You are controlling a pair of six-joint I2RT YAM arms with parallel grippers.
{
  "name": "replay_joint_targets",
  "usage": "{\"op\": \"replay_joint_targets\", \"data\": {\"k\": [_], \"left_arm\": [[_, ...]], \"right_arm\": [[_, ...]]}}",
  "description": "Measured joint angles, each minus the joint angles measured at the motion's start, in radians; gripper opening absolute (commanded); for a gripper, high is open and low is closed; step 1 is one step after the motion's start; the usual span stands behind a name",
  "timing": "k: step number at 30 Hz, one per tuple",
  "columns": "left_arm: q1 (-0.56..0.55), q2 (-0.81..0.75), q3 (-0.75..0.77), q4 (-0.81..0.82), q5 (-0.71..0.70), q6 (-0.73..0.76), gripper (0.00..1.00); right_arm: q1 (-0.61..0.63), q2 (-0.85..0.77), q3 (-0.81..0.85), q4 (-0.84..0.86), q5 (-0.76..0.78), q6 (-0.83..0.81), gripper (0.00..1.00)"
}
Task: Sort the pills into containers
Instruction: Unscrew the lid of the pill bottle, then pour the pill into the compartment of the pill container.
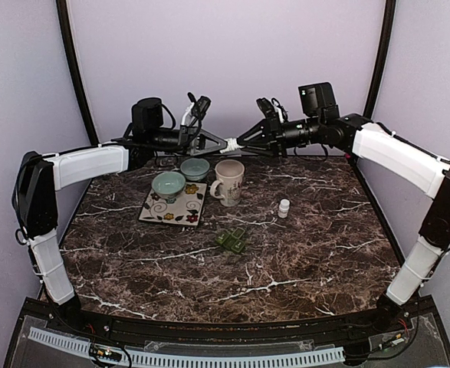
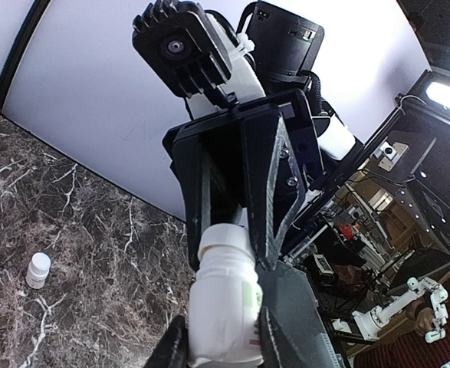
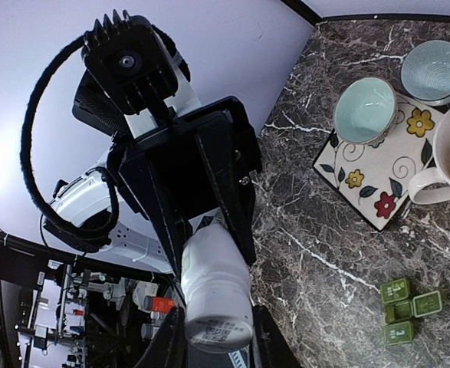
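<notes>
A white pill bottle (image 1: 229,144) hangs in the air at the back centre, held between both arms. My left gripper (image 1: 220,143) is shut on its body; in the left wrist view my left gripper (image 2: 223,337) clamps the bottle (image 2: 223,307), with the right gripper's black fingers (image 2: 274,184) closed round the cap end. My right gripper (image 1: 240,142) is shut on that end; it shows in the right wrist view (image 3: 213,341) round the bottle (image 3: 213,284). A green pill organiser (image 1: 233,241) lies on the table's middle and shows in the right wrist view (image 3: 405,307).
A small white bottle (image 1: 284,208) stands right of centre. A cream mug (image 1: 228,182) stands beside a floral tile (image 1: 180,211) that bears one pale bowl (image 1: 169,185); a second bowl (image 1: 195,168) sits behind it. The marble table (image 1: 301,261) ends at purple walls.
</notes>
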Motion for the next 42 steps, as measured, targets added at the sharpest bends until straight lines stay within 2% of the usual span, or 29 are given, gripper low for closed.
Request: {"op": "replay_joint_targets", "data": {"k": [8, 22, 30, 42], "left_arm": [[0.004, 0.0, -0.02, -0.003, -0.018, 0.008, 0.0], [0.005, -0.016, -0.122, 0.009, -0.064, 0.007, 0.0], [0.005, -0.1, -0.3, 0.126, -0.106, -0.045, 0.0], [-0.03, -0.245, -0.532, 0.239, -0.225, -0.064, 0.0]], "right_arm": [[0.002, 0.002, 0.023, -0.074, 0.037, -0.08, 0.07], [0.002, -0.002, 0.024, -0.091, 0.066, -0.125, 0.07], [0.002, -0.035, 0.0, -0.089, 0.108, -0.133, 0.07], [0.002, -0.146, -0.183, -0.019, 0.242, -0.141, 0.07]]}}
